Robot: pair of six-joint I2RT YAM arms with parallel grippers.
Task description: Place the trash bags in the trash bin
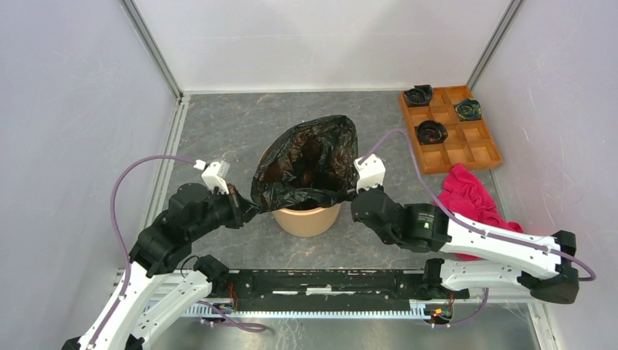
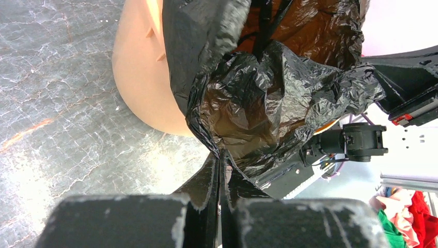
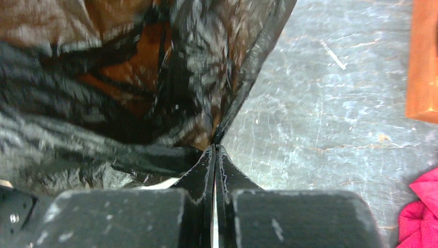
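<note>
The glossy black trash bag (image 1: 310,164) is stretched open over the round orange trash bin (image 1: 306,219) in the middle of the table, leaving the front of the bin's rim in view. My left gripper (image 1: 244,206) is shut on the bag's left edge; in the left wrist view the film (image 2: 258,103) runs into the closed jaws of that gripper (image 2: 221,155), with the bin's wall (image 2: 139,72) behind. My right gripper (image 1: 355,191) is shut on the bag's right edge; in the right wrist view the film (image 3: 129,77) runs into the closed jaws of that gripper (image 3: 214,147).
An orange-brown compartment tray (image 1: 466,142) with three small black rolls (image 1: 431,131) sits at the back right. A pink-red cloth (image 1: 470,197) lies right of the bin, partly under my right arm, and shows in the right wrist view (image 3: 421,212). Walls enclose the table.
</note>
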